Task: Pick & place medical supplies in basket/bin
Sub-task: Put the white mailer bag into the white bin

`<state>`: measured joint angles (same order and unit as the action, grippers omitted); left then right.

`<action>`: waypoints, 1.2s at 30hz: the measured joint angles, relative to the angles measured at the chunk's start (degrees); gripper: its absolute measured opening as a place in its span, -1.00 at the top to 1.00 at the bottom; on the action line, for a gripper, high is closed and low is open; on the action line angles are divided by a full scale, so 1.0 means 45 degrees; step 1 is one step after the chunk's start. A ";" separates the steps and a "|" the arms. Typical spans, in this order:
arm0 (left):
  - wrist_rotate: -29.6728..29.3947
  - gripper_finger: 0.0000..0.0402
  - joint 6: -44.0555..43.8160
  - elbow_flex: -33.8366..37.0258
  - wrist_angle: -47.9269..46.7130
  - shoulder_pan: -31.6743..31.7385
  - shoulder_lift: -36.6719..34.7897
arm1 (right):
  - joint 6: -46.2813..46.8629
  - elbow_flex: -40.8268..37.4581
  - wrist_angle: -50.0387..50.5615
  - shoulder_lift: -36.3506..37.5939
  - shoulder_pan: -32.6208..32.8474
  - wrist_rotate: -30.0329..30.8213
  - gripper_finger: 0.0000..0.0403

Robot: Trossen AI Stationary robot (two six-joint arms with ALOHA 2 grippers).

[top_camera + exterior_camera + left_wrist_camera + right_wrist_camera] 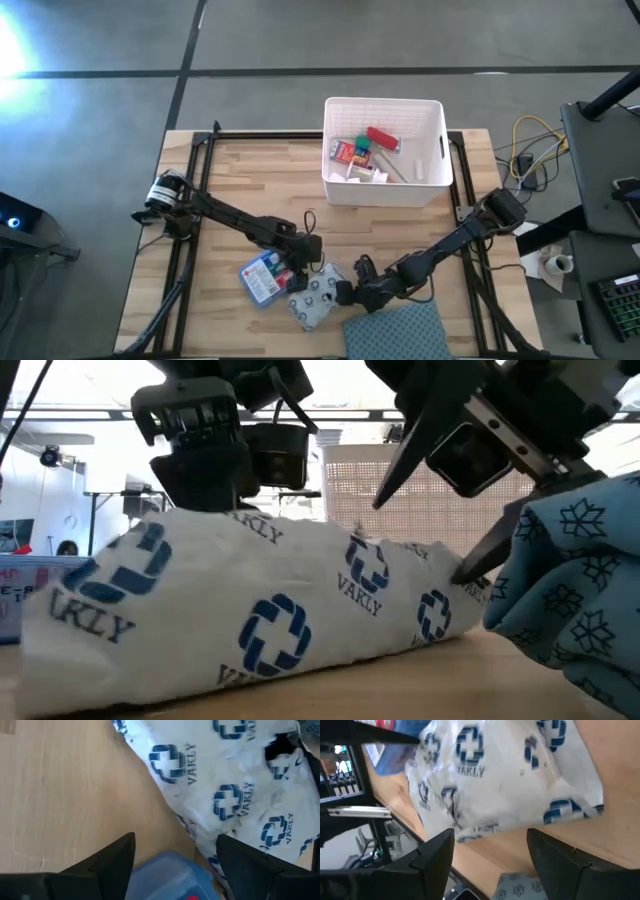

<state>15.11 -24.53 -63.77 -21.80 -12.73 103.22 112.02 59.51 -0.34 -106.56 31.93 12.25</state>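
Observation:
The white patterned pouch (318, 298) lies flat on the wooden table near its front edge. Beside it on the left lies the blue-and-red flat packet (263, 278). My left gripper (300, 272) stands open between the two, its fingers on either side of the packet's blue corner (170, 872). My right gripper (348, 290) is open at the pouch's right end (470, 827), slanting down from the right. The white bin (432, 180) stands at the far middle and holds red and orange packs (365, 145). My left gripper: its fingers (117, 857) flank the packet's corner and one finger (245, 862) is close beside the pouch's edge; whether either touches, I cannot tell. My right gripper: one fingertip (470, 568) stands right at the pouch's right end (445, 595), the other above it; whether it touches, I cannot tell.
A blue-grey dotted cloth (395, 335) lies at the front edge, right of the pouch and under my right arm. Black frame rails (200, 160) run along the table's left, right and far sides. Bare wood lies between the bin and the grippers.

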 joint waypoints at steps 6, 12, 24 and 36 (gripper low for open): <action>-0.0079 -0.28 0.0009 -0.0014 -0.0040 0.0000 -0.0200 | 0.0079 -0.0081 0.0133 0.0005 0.0109 -0.0106 -0.19; -0.0012 -0.28 0.0014 0.0031 0.0064 0.0000 -0.0113 | 0.0348 -0.0338 0.0154 -0.0004 0.0086 0.0099 -0.19; -0.0038 -0.28 0.0013 0.1546 0.2337 0.0000 -0.0025 | 0.0364 -0.0493 0.0142 -0.0015 -0.0186 0.0810 -0.19; -0.0250 -0.28 -0.0132 0.2131 0.2917 0.0000 0.0096 | -0.0665 -0.0354 -0.0030 0.0070 -0.0771 0.0542 -0.19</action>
<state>13.99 -25.12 -54.18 -8.68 -12.73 103.66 109.02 57.92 -0.48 -106.25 28.46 14.69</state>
